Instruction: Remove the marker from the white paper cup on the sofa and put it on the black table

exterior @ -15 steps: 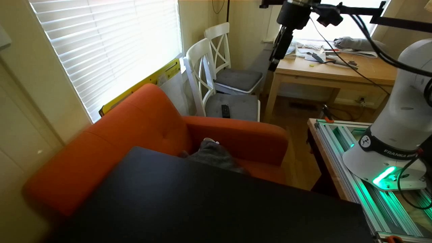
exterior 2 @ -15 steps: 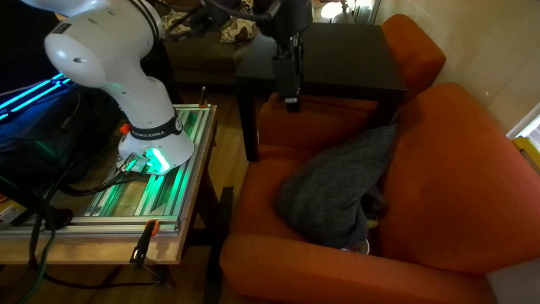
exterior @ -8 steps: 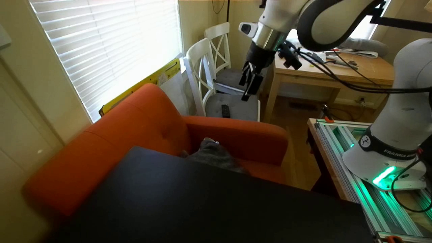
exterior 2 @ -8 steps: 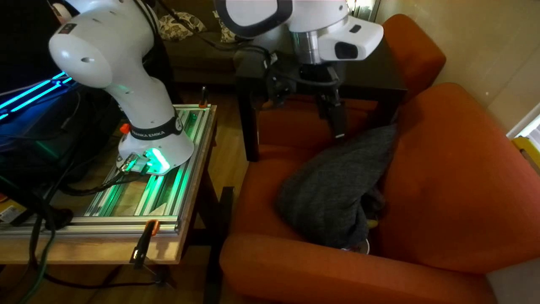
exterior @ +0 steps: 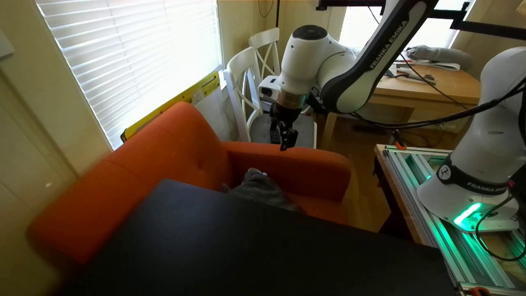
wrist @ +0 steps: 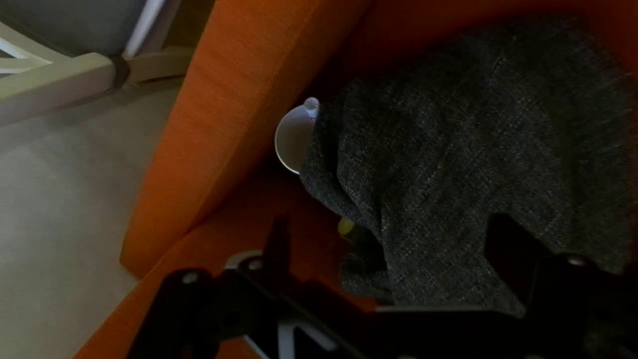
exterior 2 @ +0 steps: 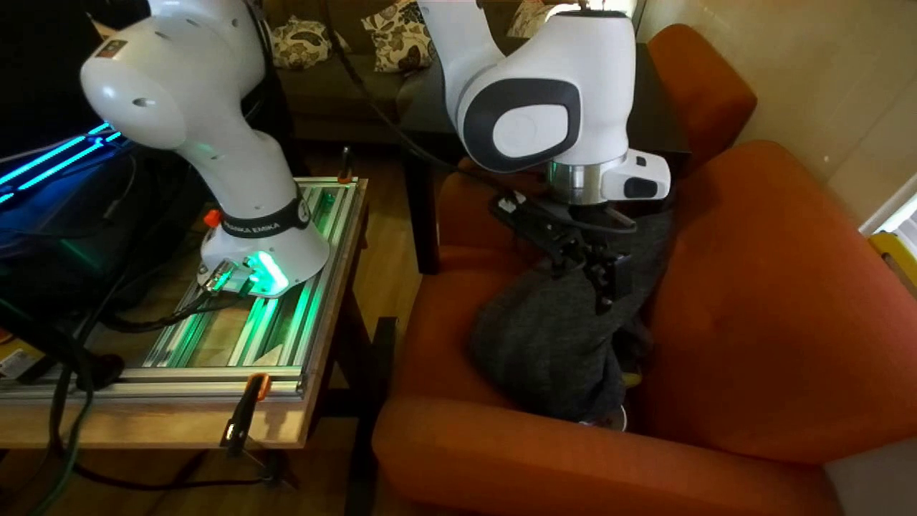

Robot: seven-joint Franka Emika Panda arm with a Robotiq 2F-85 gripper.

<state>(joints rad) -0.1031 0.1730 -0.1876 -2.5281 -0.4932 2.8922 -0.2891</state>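
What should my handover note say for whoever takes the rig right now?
Tool: open, holding nothing, above the sofa.
White paper cup: on the sofa beside an armrest, partly hidden by gray cloth.
Marker: apparently the pale end at the cup's rim; the rest is hidden.
Done: nothing yet; marker not grasped.
Left: grasp marker, lift it out, set it on the black table.
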